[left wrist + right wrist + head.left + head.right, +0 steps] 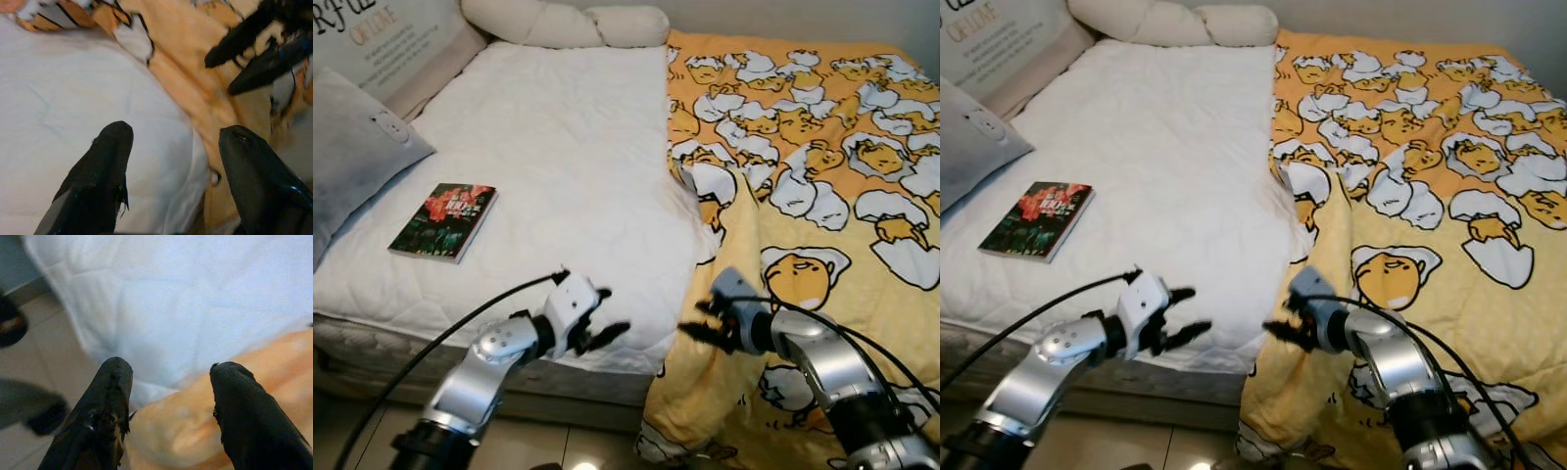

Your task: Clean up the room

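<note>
Both arms are held out in front of the bed, over its near edge. The left gripper (607, 328) has its fingers spread wide and holds nothing; it hovers above the corner of the white mattress (558, 176). The right gripper (697, 323) is also wide and empty, and points toward the left one, just beside the hanging edge of the yellow blanket (803, 196). This blanket covers only the right half of the bed and falls down toward the floor. I think the next move is to take its edge, and here is the risk: a finger may pinch the mattress cover together with the blanket, or catch only a thin fold that slips out. The two grippers are near each other and could also collide. On the left side lie a book (444, 221) and a grey pillow (352, 147), well apart from the grippers, so they do not block anything.
</note>
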Motion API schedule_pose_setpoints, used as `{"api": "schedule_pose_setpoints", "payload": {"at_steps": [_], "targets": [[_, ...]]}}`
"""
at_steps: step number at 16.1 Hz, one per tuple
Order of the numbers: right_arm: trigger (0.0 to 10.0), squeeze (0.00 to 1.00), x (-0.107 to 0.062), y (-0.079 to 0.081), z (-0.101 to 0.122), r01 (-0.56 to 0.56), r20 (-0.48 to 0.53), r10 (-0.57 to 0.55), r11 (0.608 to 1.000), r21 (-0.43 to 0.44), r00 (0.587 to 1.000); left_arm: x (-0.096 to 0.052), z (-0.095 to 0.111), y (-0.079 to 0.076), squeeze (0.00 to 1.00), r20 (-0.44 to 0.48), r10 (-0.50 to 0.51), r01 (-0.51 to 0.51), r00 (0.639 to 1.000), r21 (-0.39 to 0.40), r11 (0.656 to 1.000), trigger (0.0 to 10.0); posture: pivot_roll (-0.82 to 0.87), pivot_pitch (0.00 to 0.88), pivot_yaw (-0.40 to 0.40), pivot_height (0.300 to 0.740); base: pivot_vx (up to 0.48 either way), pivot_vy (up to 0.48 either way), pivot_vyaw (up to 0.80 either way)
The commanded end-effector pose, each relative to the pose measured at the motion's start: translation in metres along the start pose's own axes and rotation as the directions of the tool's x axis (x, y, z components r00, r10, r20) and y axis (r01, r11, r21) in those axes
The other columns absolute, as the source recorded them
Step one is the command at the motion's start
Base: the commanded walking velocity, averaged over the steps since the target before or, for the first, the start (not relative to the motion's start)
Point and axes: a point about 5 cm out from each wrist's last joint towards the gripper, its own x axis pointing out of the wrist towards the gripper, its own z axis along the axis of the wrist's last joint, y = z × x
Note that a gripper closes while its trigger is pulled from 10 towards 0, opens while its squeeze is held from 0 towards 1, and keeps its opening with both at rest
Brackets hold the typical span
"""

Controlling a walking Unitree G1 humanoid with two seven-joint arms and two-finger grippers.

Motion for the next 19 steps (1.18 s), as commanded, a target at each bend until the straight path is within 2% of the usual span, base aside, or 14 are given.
{"api": "schedule_pose_setpoints", "payload": {"at_steps": [1,2,3,4,5,6,8,11,15,16,17,19], "targets": [[10.0,1.0,-0.006,-0.008,0.003,0.125,0.041,-0.126,0.992,0.024,0.991,0.002,0.002,0.006,0.0,0.02,0.057,-0.057,0.998,-0.014,0.998,10.0,0.0,0.0,0.004,0.74,0.0,0.0,0.0],[10.0,1.0,-0.008,-0.013,0.004,0.244,0.075,-0.245,0.969,0.03,0.967,0.005,0.003,0.007,0.0,0.038,0.105,-0.103,0.994,-0.03,0.994,10.0,-0.01,0.0,0.008,0.74,0.0,0.0,0.0],[10.0,1.0,-0.009,-0.015,0.004,0.299,0.097,-0.303,0.953,0.057,0.948,0.007,0.004,0.009,0.0,0.06,0.137,-0.134,0.989,-0.051,0.99,10.0,-0.02,0.0,0.016,0.74,0.0,0.0,0.0],[10.0,1.0,-0.016,-0.017,0.009,0.42,0.18,-0.433,0.901,0.109,0.883,0.008,0.005,0.018,0.0,0.091,0.286,-0.271,0.954,-0.143,0.952,10.0,-0.04,0.0,0.024,0.74,0.0,0.0,0.0],[10.0,1.0,-0.02,-0.016,0.012,0.466,0.221,-0.482,0.876,0.124,0.848,0.007,0.004,0.022,0.0,0.093,0.35,-0.332,0.932,-0.169,0.928,10.0,-0.04,0.0,0.024,0.74,0.0,0.0,0.0],[10.0,1.0,-0.027,-0.01,0.016,0.517,0.282,-0.54,0.841,0.156,0.793,0.002,-0.001,0.024,0.0,0.086,0.413,-0.394,0.907,-0.181,0.901,10.0,-0.05,0.0,0.022,0.74,0.0,0.0,0.0],[10.0,1.0,-0.033,0.003,0.018,0.545,0.334,-0.588,0.809,0.223,0.737,-0.004,-0.006,0.021,0.0,0.075,0.458,-0.439,0.886,-0.188,0.879,10.0,-0.05,0.0,0.015,0.74,0.0,-0.216,0.0],[10.0,1.0,-0.033,0.015,0.011,0.574,0.303,-0.649,0.76,0.306,0.698,-0.01,-0.012,0.02,0.0,0.057,0.519,-0.499,0.853,-0.209,0.841,10.0,-0.05,0.0,0.013,0.74,0.0,-0.461,0.0],[10.0,1.0,-0.033,0.021,0.001,0.578,0.259,-0.681,0.724,0.376,0.685,-0.019,-0.015,0.024,0.0,0.024,0.581,-0.564,0.813,-0.212,0.798,10.0,-0.04,0.0,0.019,0.74,0.0,0.0,-0.75],[10.0,1.0,-0.035,0.021,-0.002,0.618,0.24,-0.711,0.697,0.364,0.661,-0.022,-0.014,0.027,0.06,0.029,0.595,-0.573,0.803,-0.239,0.784,10.0,-0.03,0.0,0.021,0.74,0.0,0.0,-0.75],[10.0,1.0,-0.034,0.022,-0.006,0.621,0.217,-0.723,0.681,0.388,0.657,-0.026,-0.011,0.031,0.12,0.051,0.611,-0.588,0.79,-0.223,0.778,10.0,-0.03,0.0,0.021,0.74,0.0,0.48,-0.75],[10.0,1.0,-0.033,0.021,-0.003,0.626,0.24,-0.725,0.682,0.378,0.646,-0.029,-0.011,0.034,0.1,0.051,0.621,-0.599,0.782,-0.213,0.772,10.0,-0.02,0.0,0.018,0.74,0.0,0.48,-0.75]]}}
